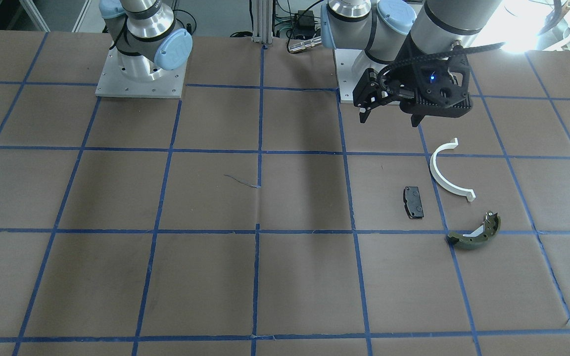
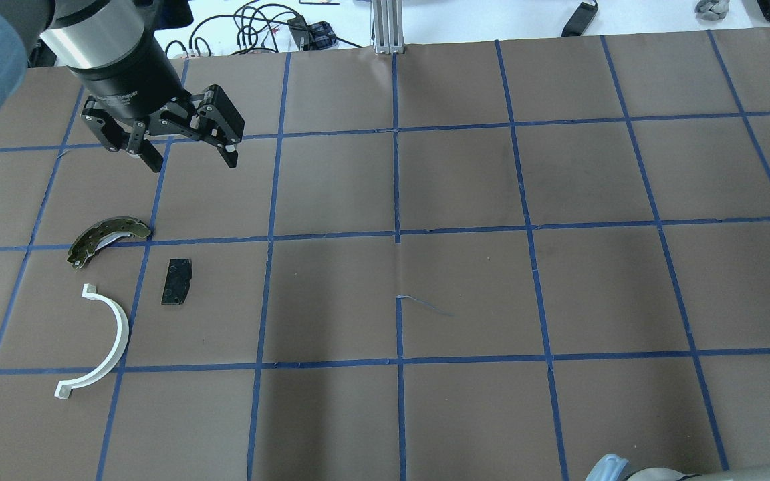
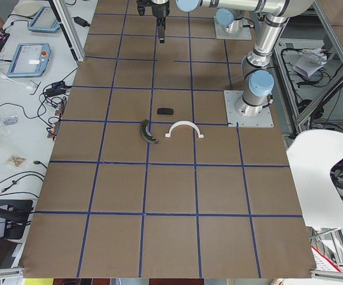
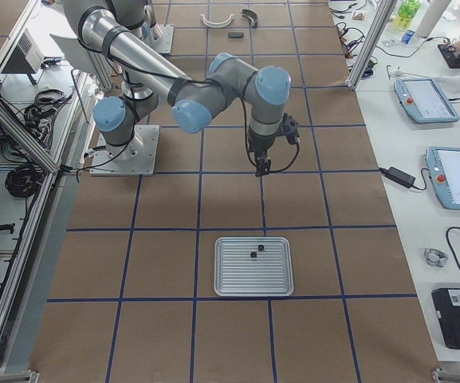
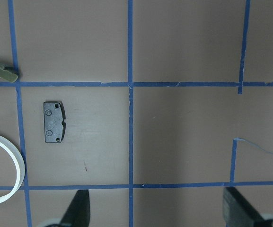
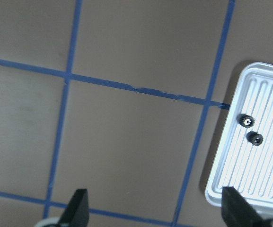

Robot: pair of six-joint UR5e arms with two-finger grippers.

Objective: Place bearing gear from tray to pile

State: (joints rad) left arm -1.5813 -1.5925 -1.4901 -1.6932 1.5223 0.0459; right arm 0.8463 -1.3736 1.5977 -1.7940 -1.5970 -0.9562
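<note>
The pile lies on the brown table: a small black plate (image 2: 177, 281), a thin white half-ring (image 2: 101, 347) and an olive-green curved shoe (image 2: 107, 237). My left gripper (image 2: 194, 164) hangs open and empty above the table, just beside the pile; its wrist view shows the black plate (image 5: 54, 121) below. Two small black bearing gears (image 6: 245, 120) (image 6: 255, 138) sit in the ribbed metal tray (image 6: 231, 189). My right gripper (image 6: 157, 210) is open and empty, beside the tray and short of it. In the exterior right view it (image 4: 261, 167) hovers above the bare table.
The table is covered in brown paper with a blue tape grid. The arm bases (image 1: 141, 74) stand at the robot's edge. An aluminium post (image 2: 388, 27) and cables lie at the far edge.
</note>
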